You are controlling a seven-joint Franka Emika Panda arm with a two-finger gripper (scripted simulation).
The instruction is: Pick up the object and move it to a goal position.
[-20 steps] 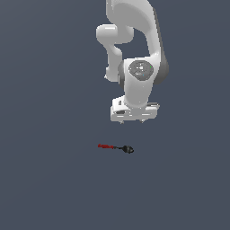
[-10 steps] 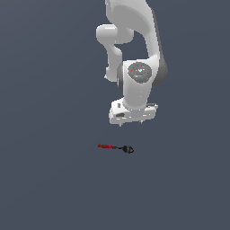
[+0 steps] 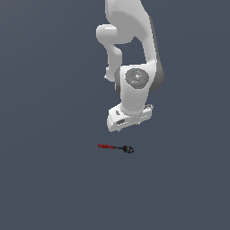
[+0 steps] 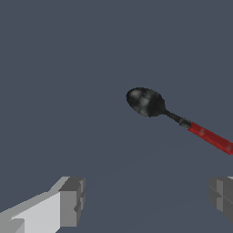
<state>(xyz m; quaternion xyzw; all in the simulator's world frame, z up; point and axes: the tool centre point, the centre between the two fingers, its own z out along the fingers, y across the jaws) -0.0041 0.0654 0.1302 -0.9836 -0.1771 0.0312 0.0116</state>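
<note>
The object (image 3: pixel 116 147) is a tiny spoon-like tool lying flat on the dark grey surface: red handle toward the exterior view's left, black shaft, rounded black head toward the right. The wrist view shows it close: the object (image 4: pixel 173 118) with its black bowl and red handle running off the frame edge. My gripper (image 3: pixel 130 121) hangs above and slightly behind it, not touching. In the wrist view the gripper (image 4: pixel 145 200) is open, its grey fingertips (image 4: pixel 73 200) far apart with nothing between them.
The white arm (image 3: pixel 130 49) rises behind the gripper. A plain dark grey surface (image 3: pixel 54 179) surrounds the tool.
The gripper has turned about its wrist and shifted slightly toward the exterior view's left, nearer above the tool. The tool has not moved.
</note>
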